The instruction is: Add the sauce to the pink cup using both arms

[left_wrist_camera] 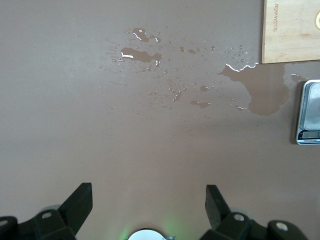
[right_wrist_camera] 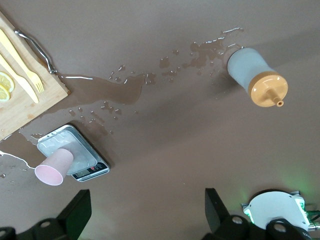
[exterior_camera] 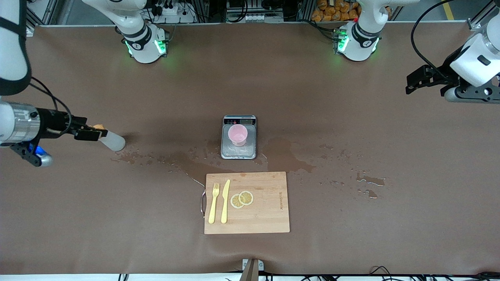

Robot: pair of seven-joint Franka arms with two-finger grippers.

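The pink cup (exterior_camera: 238,135) stands upright on the steel scale (exterior_camera: 238,150) in the middle of the brown table (exterior_camera: 351,242), its rim open to the ceiling. Nearer the front camera than the scale lies a wooden cutting board (exterior_camera: 265,218) with a yellow fork (exterior_camera: 213,203), a yellow knife (exterior_camera: 225,201) and two lemon slices (exterior_camera: 241,198) on it. Wet puddles (exterior_camera: 285,156) spread across the cloth between the scale and the board and run out toward both ends of the table.

The sauce bottle (exterior_camera: 112,140) stands toward the right arm's end of the table, well apart from the cup, its orange cap (right_wrist_camera: 269,89) on top. The right gripper (exterior_camera: 90,132) hangs well clear of that cap, high over the table. Its jaws are spread wide, and nothing sits between them in the right wrist view.

The left gripper (exterior_camera: 415,82) hangs over bare table at the left arm's end, well apart from everything. Its fingers (left_wrist_camera: 80,202) are spread wide and carry nothing.
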